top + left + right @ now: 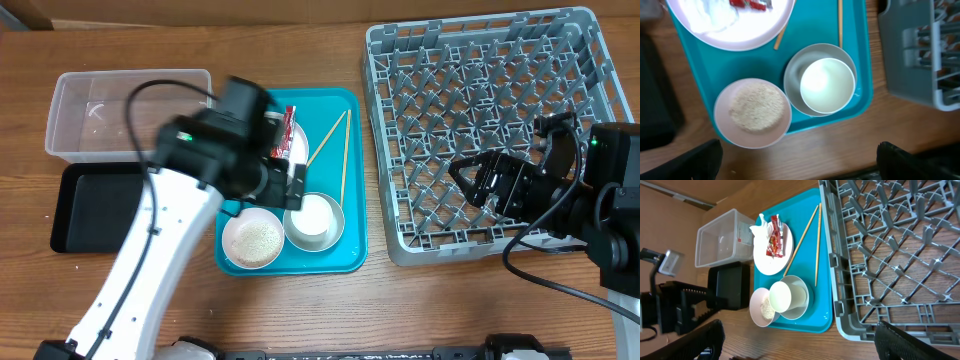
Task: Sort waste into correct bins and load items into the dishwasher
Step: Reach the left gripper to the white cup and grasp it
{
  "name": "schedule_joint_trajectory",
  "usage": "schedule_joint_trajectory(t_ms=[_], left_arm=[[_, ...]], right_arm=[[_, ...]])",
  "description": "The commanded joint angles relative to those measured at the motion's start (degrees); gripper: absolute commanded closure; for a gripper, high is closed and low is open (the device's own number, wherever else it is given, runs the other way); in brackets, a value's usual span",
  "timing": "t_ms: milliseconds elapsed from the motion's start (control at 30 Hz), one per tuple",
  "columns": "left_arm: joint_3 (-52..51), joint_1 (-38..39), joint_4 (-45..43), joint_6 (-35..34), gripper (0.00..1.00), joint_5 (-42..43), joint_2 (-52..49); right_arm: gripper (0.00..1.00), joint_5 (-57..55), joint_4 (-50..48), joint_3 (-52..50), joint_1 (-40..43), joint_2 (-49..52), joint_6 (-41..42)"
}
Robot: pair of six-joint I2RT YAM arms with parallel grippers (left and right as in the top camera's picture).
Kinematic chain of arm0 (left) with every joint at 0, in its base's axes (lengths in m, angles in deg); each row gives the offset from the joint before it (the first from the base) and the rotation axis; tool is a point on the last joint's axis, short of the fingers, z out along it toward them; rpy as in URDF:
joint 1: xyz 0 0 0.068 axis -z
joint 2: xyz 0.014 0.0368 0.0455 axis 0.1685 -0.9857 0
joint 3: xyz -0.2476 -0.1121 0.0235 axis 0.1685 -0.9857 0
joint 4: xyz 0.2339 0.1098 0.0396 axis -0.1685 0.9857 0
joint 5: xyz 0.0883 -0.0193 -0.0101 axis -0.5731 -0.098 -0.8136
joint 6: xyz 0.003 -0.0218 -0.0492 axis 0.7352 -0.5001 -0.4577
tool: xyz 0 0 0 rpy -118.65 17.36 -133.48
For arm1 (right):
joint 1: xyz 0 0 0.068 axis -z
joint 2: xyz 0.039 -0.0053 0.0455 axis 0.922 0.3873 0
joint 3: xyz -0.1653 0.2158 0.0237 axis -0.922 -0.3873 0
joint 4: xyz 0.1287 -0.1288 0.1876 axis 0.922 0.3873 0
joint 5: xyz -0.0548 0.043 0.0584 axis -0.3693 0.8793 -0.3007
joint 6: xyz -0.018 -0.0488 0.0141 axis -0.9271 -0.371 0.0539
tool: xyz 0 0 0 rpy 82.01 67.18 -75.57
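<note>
Bearing unreadable print, the red wrapper [775,244] lies on the white plate [769,262].

Left arm [150,240] apparently hides most of the plate [300,146].

Left tool [296,187] open, right tool [464,181] open

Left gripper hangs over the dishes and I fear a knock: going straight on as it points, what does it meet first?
Likely the bowl holding the cup, or the tray at its near rim beside the bowl; depth is unclear. The left gripper is open above them.
</note>
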Motion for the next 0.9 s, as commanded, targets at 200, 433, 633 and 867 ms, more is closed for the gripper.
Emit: schedule_joint_trajectory(t_ms=[200, 433, 633, 867], left_arm=[[0.8, 6.8, -3.1, -4.2, 0.04, -9.9, -5.3], [-4.5, 6.8, -7.0, -2.9, 0.28, -6.9, -12.2], [-7.0, 6.6, -10.6, -2.9, 0.36, -6.5, -17.3], [-7.8, 6.6, -12.1, -3.0, 0.92, -6.6, -21.3]], right_arm=[[0.03, 0.5, -0.5, 0.7, 0.2, -0.4, 0.0], [0.01, 0.5, -0.5, 0.7, 0.2, -0.3, 0.0], [0.00, 0.5, -0.3, 0.7, 0.2, -0.3, 0.0], [0.00, 0.5, -0.3, 0.7, 0.2, -0.3, 0.0]])
